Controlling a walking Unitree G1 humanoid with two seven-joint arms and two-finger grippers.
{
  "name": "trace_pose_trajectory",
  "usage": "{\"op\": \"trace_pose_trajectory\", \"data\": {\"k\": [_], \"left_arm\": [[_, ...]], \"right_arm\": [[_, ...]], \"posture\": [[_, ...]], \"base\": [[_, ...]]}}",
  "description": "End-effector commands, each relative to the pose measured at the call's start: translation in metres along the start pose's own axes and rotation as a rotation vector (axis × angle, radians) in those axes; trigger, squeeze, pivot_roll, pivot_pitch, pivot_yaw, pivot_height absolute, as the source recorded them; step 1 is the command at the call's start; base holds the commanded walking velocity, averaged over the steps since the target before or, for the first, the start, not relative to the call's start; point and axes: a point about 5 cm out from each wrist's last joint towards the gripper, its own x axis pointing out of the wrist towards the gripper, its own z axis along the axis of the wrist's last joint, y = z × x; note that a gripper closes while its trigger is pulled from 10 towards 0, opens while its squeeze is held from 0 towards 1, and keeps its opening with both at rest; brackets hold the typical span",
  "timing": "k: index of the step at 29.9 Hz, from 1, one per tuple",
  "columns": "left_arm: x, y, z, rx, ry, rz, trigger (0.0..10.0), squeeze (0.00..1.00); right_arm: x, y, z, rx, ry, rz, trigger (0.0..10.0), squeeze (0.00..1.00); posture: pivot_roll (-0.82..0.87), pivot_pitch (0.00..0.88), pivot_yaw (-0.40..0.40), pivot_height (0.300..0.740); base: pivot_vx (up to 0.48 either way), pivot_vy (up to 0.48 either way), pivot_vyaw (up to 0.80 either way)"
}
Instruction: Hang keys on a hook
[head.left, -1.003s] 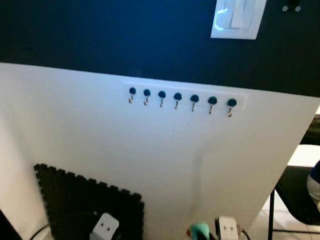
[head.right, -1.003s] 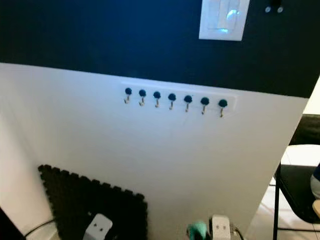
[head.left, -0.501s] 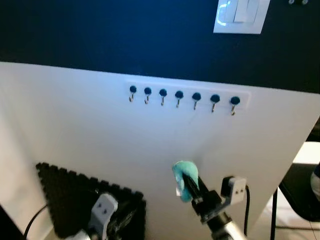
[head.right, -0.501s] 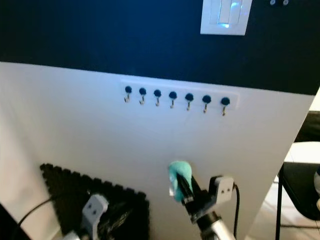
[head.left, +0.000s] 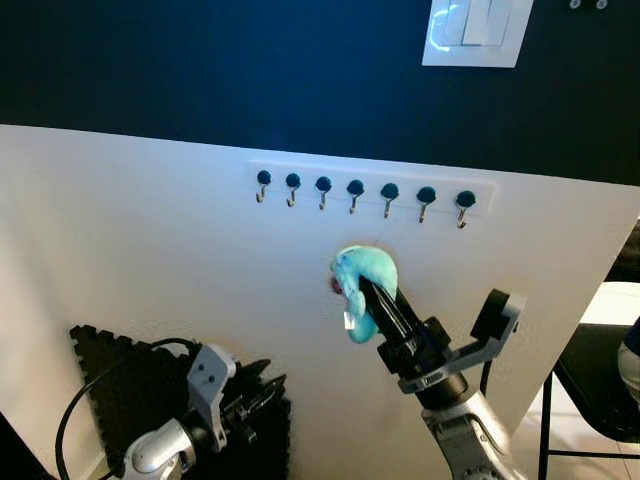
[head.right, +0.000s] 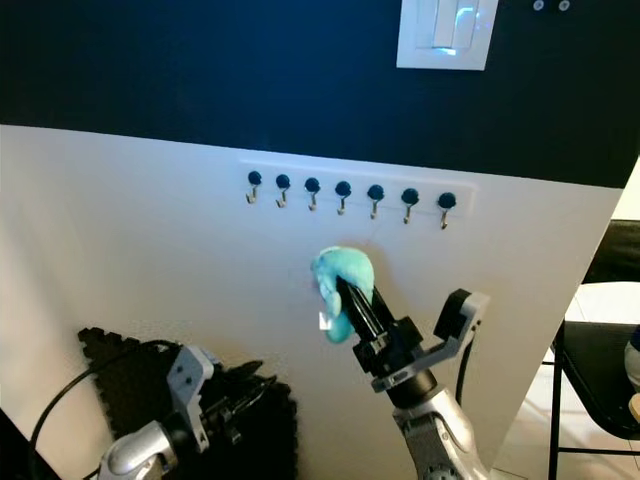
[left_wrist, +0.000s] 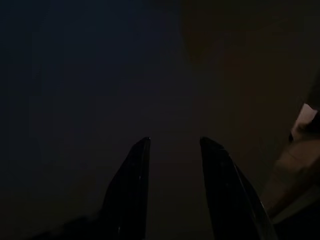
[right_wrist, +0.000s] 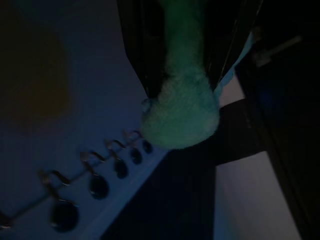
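Note:
A row of several small dark-knobbed hooks (head.left: 360, 190) runs along a white rail on the white wall. My right gripper (head.left: 366, 292) is raised just below the rail's middle, shut on a teal plush keychain (head.left: 364, 270). A small white tag (head.left: 350, 320) hangs under the plush; the keys themselves cannot be made out. In the right wrist view the plush (right_wrist: 182, 110) sits between the fingers, with the hooks (right_wrist: 100, 170) close beyond it. My left gripper (head.left: 262, 388) hangs low at the left, open and holding nothing, its fingers (left_wrist: 135, 165) dark in its wrist view.
A white light switch (head.left: 475, 30) is mounted on the dark blue upper wall. A black foam mat (head.left: 120, 370) leans against the wall at the lower left. A dark chair (head.left: 590, 390) stands at the right edge.
My right arm has risen from the bottom edge with the teal plush, up to just under the hooks. My left arm has come up into view at the lower left.

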Motion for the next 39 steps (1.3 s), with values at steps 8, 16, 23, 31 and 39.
{"op": "trace_pose_trajectory", "data": {"k": [8, 16, 23, 31, 39], "left_arm": [[0.016, 0.004, 0.021, 0.025, -0.073, 0.035, 10.0, 0.00], [0.022, 0.008, 0.042, -0.015, -0.147, 0.033, 10.0, 0.00], [0.025, -0.007, 0.042, -0.083, -0.117, -0.099, 10.0, 0.00], [0.028, -0.013, 0.042, -0.163, -0.117, -0.107, 10.0, 1.00], [0.031, -0.017, 0.040, -0.254, -0.087, -0.097, 10.0, 0.08]], "right_arm": [[0.028, -0.002, 0.008, -0.018, 0.051, 0.076, 8.8, 0.00], [0.018, -0.014, 0.008, -0.049, 0.124, 0.048, 10.0, 0.00], [-0.006, -0.032, -0.004, -0.143, 0.230, -0.032, 10.0, 0.00], [-0.028, -0.047, -0.021, -0.275, 0.371, -0.094, 10.0, 0.00], [-0.037, -0.052, -0.043, -0.427, 0.470, -0.090, 10.0, 0.00]], "posture": [[0.05, 0.008, -0.009, 0.740], [0.04, 0.004, -0.011, 0.740], [0.04, 0.010, -0.002, 0.740], [0.04, 0.016, 0.000, 0.740], [0.05, 0.022, -0.002, 0.740]], "base": [[0.000, 0.000, 0.00], [0.000, 0.000, 0.00], [0.000, 0.000, 0.00], [0.000, 0.000, 0.00], [0.000, 0.000, 0.00]]}}
